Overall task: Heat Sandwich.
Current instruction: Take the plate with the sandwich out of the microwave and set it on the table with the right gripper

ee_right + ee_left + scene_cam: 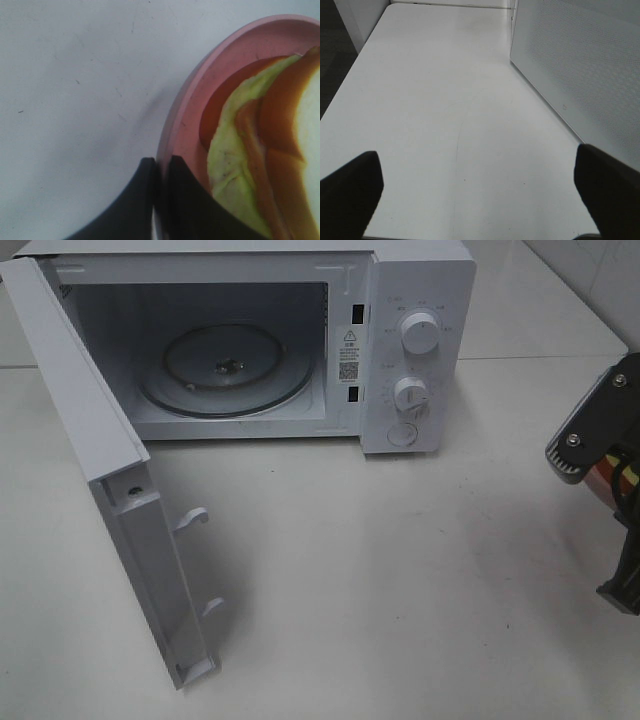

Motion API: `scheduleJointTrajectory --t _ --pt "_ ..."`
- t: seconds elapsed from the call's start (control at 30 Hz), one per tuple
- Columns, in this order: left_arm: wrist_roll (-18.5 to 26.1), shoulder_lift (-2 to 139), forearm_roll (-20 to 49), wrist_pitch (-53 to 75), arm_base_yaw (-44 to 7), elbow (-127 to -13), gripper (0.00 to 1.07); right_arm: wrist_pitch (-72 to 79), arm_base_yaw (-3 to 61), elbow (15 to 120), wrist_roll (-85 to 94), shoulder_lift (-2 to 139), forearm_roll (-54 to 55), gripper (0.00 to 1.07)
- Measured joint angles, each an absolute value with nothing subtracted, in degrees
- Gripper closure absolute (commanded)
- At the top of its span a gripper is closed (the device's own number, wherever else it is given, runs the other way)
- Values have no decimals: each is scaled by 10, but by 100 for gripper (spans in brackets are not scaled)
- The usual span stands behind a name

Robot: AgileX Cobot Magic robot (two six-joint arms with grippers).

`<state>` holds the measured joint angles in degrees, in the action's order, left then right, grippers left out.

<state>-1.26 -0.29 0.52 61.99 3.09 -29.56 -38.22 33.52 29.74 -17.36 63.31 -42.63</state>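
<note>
Sandwich (260,150) lies on plate (190,115), apparently right of microwave (400,350).

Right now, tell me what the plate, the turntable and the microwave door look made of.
Plate: looks like pink plastic or glazed ceramic, smooth with a dull sheen; the look leaves it open.
Turntable: likely clear glass, since it is see-through with bright rim reflections.
Microwave door: appears white plastic, matte, with moulded latch hooks.

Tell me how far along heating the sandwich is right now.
Done: the microwave door stands wide open and the glass turntable is bare. In hand: the right gripper is shut on the rim of the pink plate carrying the sandwich. The left gripper is open, holding nothing. Left: plate into the microwave, door shut, knobs turned.
</note>
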Motion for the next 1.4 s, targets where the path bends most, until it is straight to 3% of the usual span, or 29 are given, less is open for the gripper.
scheduleJointTrajectory --t 0.53,1.17,1.4 --pt "-13 -3 5 620 31 -296 10 -413 335 297 -375 641 -456 107" --pt "-13 -3 5 620 31 -296 10 -425 335 297 -411 646 -465 107" --pt "-13 -3 5 620 31 -296 10 -403 335 297 -438 709 -476 107"
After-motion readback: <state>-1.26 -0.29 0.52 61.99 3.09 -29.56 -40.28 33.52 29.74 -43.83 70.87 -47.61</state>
